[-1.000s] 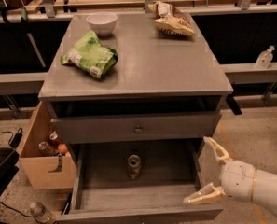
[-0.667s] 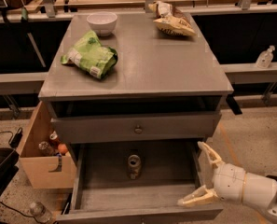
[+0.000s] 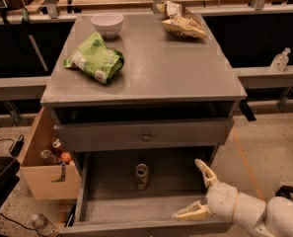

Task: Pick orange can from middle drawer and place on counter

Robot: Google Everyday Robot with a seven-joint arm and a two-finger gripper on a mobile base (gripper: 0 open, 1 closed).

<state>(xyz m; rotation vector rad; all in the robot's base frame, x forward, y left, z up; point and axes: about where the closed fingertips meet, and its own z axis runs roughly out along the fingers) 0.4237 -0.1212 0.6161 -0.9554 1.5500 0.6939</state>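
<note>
The orange can (image 3: 141, 175) stands upright on the grey floor of the pulled-out middle drawer (image 3: 111, 206), near its middle, silver top showing. My gripper (image 3: 198, 189) is at the drawer's right side, over the right front corner, to the right of the can and apart from it. Its two pale fingers (image 3: 204, 171) are spread wide and hold nothing. The grey counter (image 3: 161, 68) is the top of the cabinet above.
On the counter lie a green bag (image 3: 95, 58), a white bowl (image 3: 107, 23) and a yellow chip bag (image 3: 181, 22). A shut drawer front with a knob (image 3: 146, 137) sits above the open drawer. A tan crate (image 3: 45, 162) with items stands left of the cabinet.
My gripper and arm have shifted left and a little down, closer to the drawer's right front corner. The can has not moved.
</note>
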